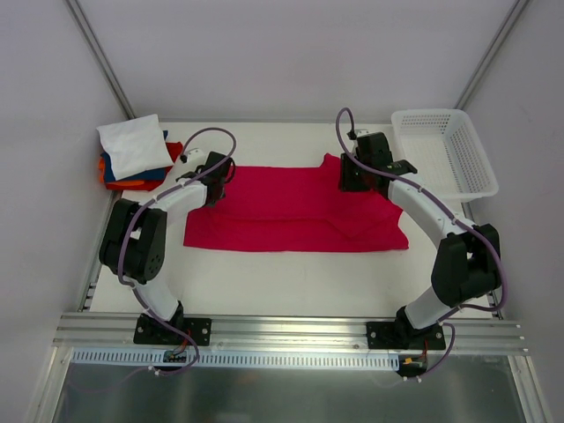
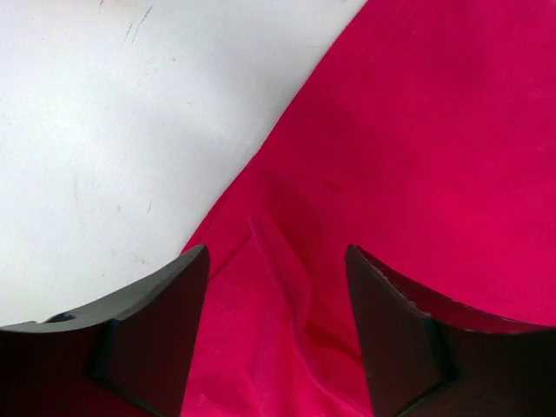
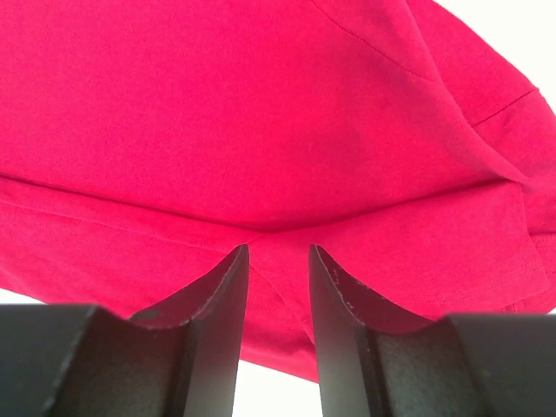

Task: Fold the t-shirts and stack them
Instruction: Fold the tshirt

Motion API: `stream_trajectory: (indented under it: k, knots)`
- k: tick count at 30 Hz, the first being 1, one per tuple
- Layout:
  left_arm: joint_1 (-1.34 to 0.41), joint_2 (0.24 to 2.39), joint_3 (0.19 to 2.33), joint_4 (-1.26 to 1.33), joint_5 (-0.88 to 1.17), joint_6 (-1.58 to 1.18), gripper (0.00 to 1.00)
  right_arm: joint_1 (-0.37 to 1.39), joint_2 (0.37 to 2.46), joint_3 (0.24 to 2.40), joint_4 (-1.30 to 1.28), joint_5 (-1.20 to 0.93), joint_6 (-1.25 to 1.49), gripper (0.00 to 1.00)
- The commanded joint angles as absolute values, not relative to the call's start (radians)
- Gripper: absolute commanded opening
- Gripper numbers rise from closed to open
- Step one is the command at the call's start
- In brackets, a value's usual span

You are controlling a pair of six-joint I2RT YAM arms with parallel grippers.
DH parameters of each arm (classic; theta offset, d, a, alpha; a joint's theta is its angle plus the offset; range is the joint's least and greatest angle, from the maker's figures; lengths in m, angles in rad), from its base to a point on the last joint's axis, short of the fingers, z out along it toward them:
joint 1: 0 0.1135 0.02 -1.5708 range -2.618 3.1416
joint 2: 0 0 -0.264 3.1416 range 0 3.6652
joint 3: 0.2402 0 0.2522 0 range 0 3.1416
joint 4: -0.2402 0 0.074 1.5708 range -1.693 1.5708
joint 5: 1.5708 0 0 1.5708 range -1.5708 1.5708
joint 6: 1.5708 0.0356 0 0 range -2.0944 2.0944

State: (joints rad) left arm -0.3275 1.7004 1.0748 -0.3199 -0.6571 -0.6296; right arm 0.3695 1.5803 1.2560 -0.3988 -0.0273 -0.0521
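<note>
The left pincer [image 2: 278, 252] stands open over the left end of the crimson shirt [image 2: 417, 130], its two fingers well apart. A small raised ridge of the cloth lies between them and nothing is gripped. Bare desk [image 2: 122, 130] shows just beyond the shirt's edge there.

The right pincer [image 3: 278, 250] is at the shirt's far edge, toward its right end. Its jaws are part open and empty above the red cloth [image 3: 261, 113], which rises to a small peak at that spot in the top view.

The rest of the shirt [image 1: 291, 211] lies spread flat across the middle of the desk [image 1: 264, 273].

Off the shirt's far left corner sits the stack of folded shirts [image 1: 132, 159], white on top with blue, orange and red showing beneath. A white mesh basket [image 1: 427, 113] stands beyond the shirt's right end.
</note>
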Motion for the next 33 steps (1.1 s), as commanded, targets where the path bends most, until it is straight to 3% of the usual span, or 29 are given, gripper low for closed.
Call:
stream_trajectory:
  k: [1, 5, 12, 33]
  knots:
    - [-0.31, 1.721, 1.135, -0.324, -0.643, -0.609, 0.66, 0.364, 1.562, 1.316, -0.391, -0.028, -0.052, 0.37]
    - [-0.299, 1.733, 1.187, -0.325, -0.627, -0.586, 0.71, 0.364, 1.566, 1.33, -0.397, -0.021, -0.052, 0.37]
    - [-0.226, 1.857, 1.35, -0.322, -0.537, -0.535, 0.6, 0.364, 1.577, 1.364, -0.408, -0.023, -0.055, 0.37]
    - [-0.087, 2.158, 1.709, -0.319, -0.221, -0.46, 0.56, 0.341, 1.628, 1.442, -0.433, -0.023, -0.075, 0.38]
